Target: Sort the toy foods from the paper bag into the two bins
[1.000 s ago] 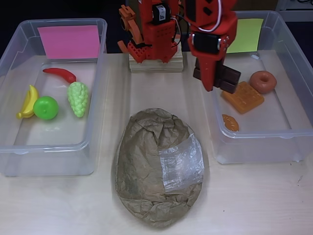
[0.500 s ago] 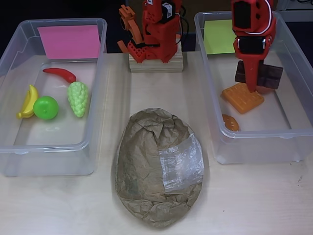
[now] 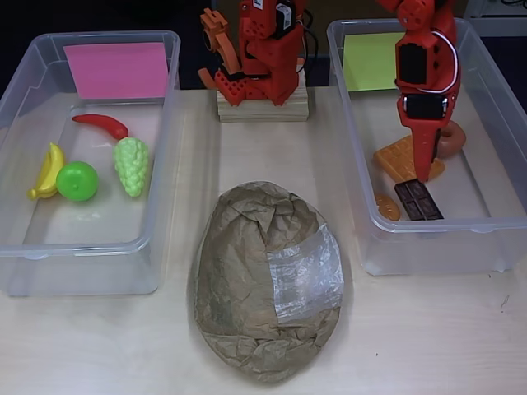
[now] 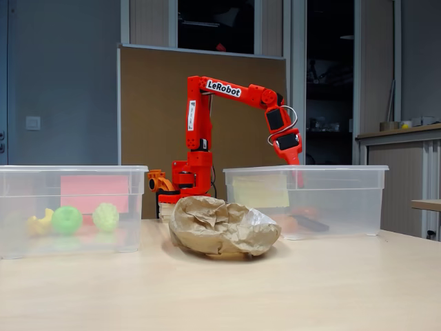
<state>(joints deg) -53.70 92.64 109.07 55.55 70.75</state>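
Observation:
In the overhead view my gripper (image 3: 425, 171) hangs inside the right bin (image 3: 494, 220), the one with the yellow-green sheet, open with nothing between its fingers. The dark chocolate bar (image 3: 418, 200) lies flat on the bin floor just below the fingertips. Beside it are the orange waffle (image 3: 394, 160), the croissant (image 3: 385, 206) and the brown donut (image 3: 453, 138), partly hidden by the arm. The left bin (image 3: 16, 90), with a pink sheet, holds a red chili (image 3: 100, 125), banana (image 3: 48, 171), green apple (image 3: 77, 181) and grapes (image 3: 132, 164). The crumpled paper bag (image 3: 255, 271) sits between the bins.
The orange arm base (image 3: 255, 58) stands on a wooden block at the back centre. In the fixed view the paper bag (image 4: 224, 226) lies in front of the base, with the left bin (image 4: 69, 172) and the right bin (image 4: 358, 172) on either side. Bare table lies in front.
The gripper carried the chocolate bar rightwards over the right bin, then let it go. The bar now lies on the bin floor and the gripper sits lower.

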